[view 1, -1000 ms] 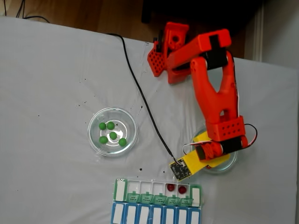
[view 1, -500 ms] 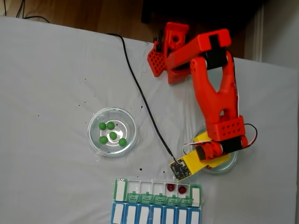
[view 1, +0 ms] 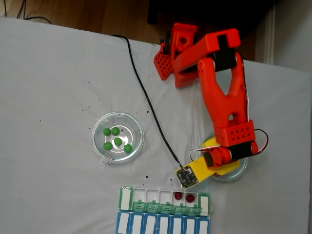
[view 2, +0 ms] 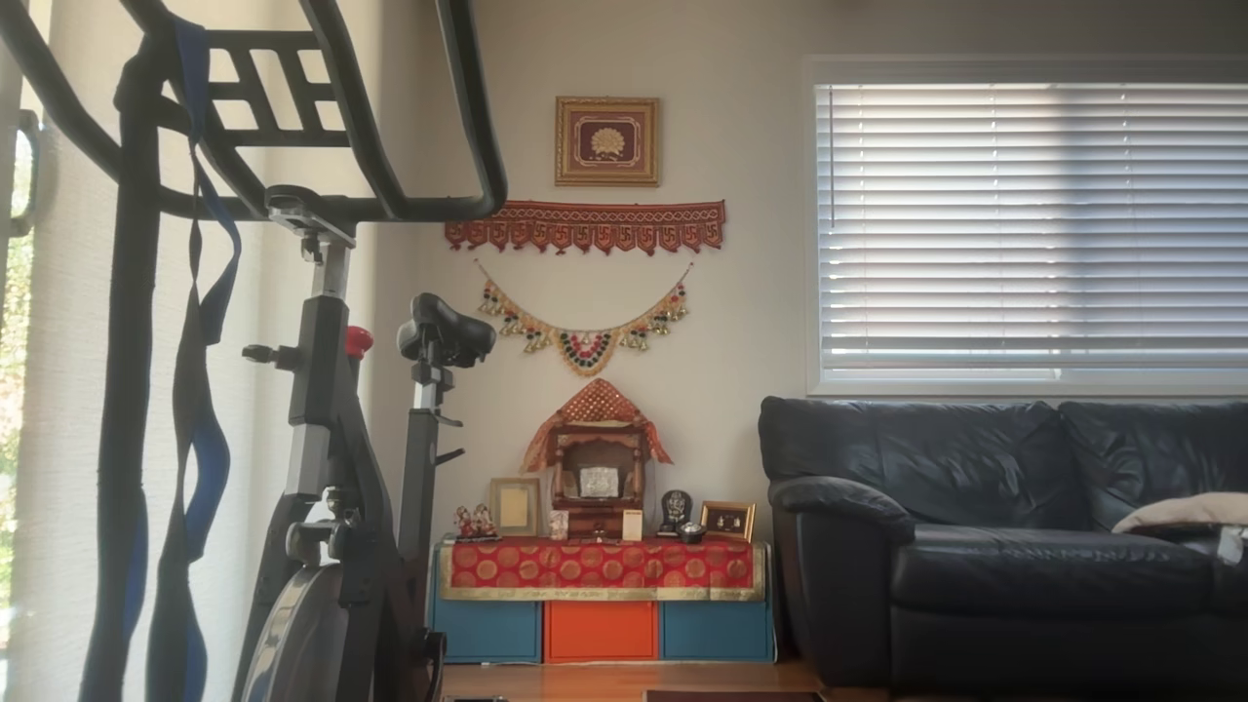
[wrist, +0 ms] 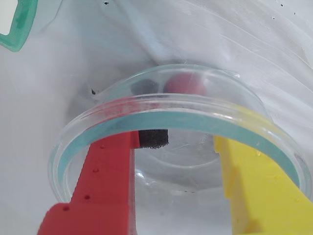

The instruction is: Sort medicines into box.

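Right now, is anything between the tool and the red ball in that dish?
Nothing visible blocks it. The tool hangs open inside the glass dish, and the red ball lies ahead near the far wall, seen through the dish's rim.

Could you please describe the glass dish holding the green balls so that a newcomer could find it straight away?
In the fixed view, start from the pill organizer at the table's bottom edge and look up and left. There a clear round glass dish stands alone on the white cloth, left of the black cable. It holds five green balls; the other dish lies under the orange arm's hand.
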You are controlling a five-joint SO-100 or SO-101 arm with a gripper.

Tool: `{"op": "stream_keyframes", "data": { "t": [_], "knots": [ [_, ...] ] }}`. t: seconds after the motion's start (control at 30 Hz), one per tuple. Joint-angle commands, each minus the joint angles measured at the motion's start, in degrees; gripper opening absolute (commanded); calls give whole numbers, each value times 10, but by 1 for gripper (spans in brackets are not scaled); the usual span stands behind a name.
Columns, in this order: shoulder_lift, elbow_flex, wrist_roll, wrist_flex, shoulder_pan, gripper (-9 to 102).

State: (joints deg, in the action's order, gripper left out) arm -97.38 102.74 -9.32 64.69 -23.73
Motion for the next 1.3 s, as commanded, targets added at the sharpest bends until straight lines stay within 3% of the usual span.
{"op": "stream_keyframes", "data": {
  "t": [0.0,1.27],
  "knots": [
    [-51,-9,-1,3,12,17],
    [-45,-14,0,-12,16,3]
  ]
}}
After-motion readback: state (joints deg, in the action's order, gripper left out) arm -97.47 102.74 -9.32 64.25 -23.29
